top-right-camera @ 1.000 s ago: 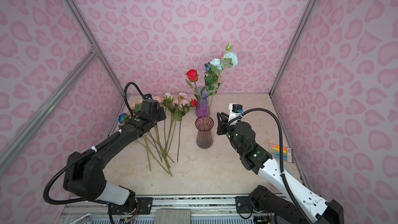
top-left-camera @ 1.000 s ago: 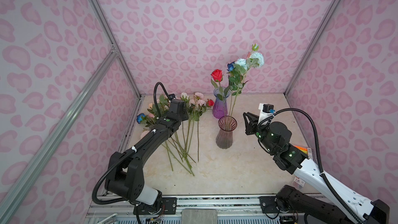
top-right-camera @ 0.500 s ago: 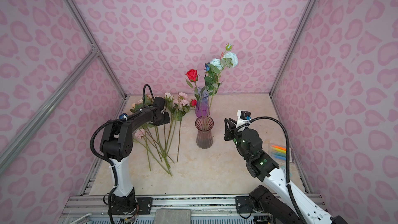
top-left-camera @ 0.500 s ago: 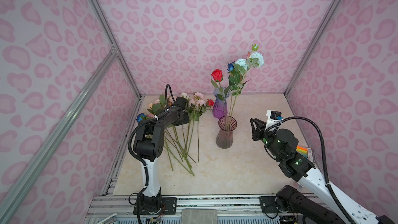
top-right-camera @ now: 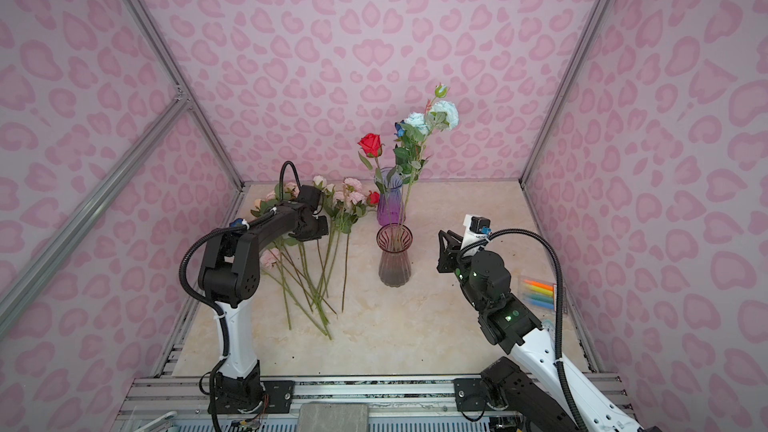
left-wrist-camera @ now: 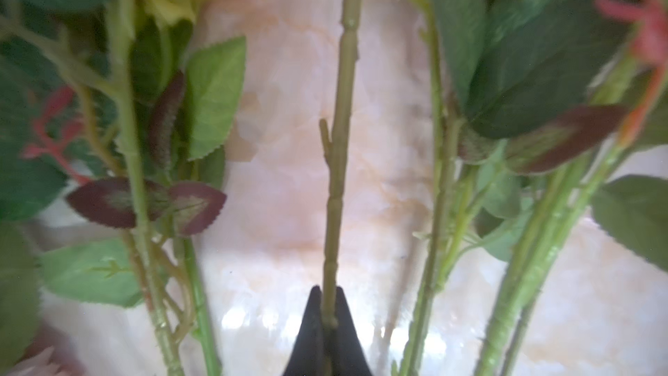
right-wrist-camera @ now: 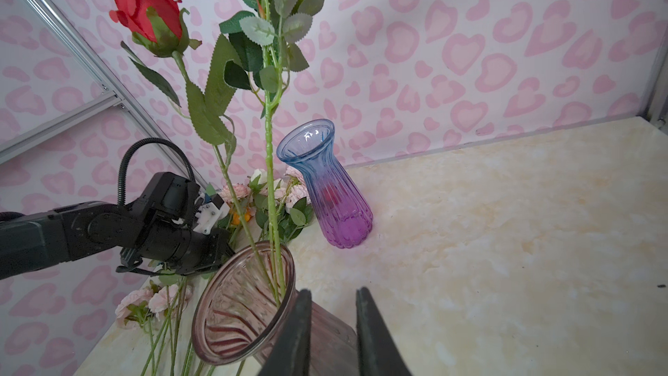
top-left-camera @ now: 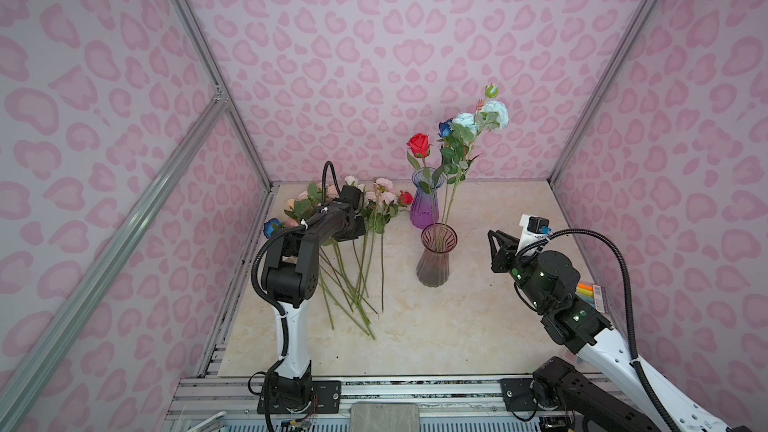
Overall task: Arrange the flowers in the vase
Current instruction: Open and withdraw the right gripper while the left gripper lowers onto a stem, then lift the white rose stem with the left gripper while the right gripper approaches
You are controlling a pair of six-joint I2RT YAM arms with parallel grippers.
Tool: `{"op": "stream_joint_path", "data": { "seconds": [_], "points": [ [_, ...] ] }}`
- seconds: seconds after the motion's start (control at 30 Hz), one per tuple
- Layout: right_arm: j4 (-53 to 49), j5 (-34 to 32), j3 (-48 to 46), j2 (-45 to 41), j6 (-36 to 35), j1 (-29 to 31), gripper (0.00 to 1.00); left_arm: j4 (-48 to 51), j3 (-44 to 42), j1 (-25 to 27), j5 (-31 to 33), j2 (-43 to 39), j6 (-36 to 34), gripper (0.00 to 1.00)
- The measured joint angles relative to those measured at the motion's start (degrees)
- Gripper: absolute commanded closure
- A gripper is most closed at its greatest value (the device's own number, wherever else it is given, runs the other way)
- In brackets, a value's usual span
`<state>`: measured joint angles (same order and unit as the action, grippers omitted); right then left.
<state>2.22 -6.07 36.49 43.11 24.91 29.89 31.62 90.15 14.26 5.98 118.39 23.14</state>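
Among the loose flowers (top-left-camera: pixel 383 197), green stem (left-wrist-camera: pixel 339 175) pinched in left tool (left-wrist-camera: pixel 327 294)

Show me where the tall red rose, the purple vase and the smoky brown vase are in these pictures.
tall red rose (top-left-camera: pixel 417 145): in a top view, on the petals.
purple vase (right-wrist-camera: pixel 341 218): right wrist view, on its purple belly.
smoky brown vase (top-left-camera: pixel 433 268): in a top view, on its ribbed lower wall.

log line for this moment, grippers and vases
left gripper shut on stem | right gripper open near smoky vase | smoky vase holds red rose | purple vase empty
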Motion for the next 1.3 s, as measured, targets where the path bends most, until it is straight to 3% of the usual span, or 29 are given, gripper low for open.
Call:
{"op": "stream_joint_path", "data": {
  "seconds": [0.33,0.7,0.83,0.93,1.13,1.3],
  "points": [
    [-0.3,0.5,1.8,0.5,0.6,0.0,0.76,-2.7,0.9,1.0,2.4,-17.4,-3.9,0.97],
    [-1.2,4.0,7.1,2.1,-1.3,0.0,0.69,-22.9,-23.0,10.3,-2.3,-49.6,-10.4,0.97],
    [-1.0,6.0,8.4,3.1,-1.9,0.0,0.56,-29.5,-29.1,12.7,-4.7,-57.3,-12.5,0.97],
    [-0.3,8.4,9.6,4.0,-2.1,0.0,0.46,-33.1,-31.7,14.3,-7.8,-60.6,-13.1,0.97],
    [0.0,17.6,15.3,8.2,-4.3,2.7,0.5,-35.1,-32.9,18.6,-15.1,-61.7,-13.7,0.97],
    [0.1,22.1,23.8,15.8,-6.8,11.2,0.51,-35.1,-33.0,22.2,-19.9,-61.8,-13.9,0.97]
  ]
}}
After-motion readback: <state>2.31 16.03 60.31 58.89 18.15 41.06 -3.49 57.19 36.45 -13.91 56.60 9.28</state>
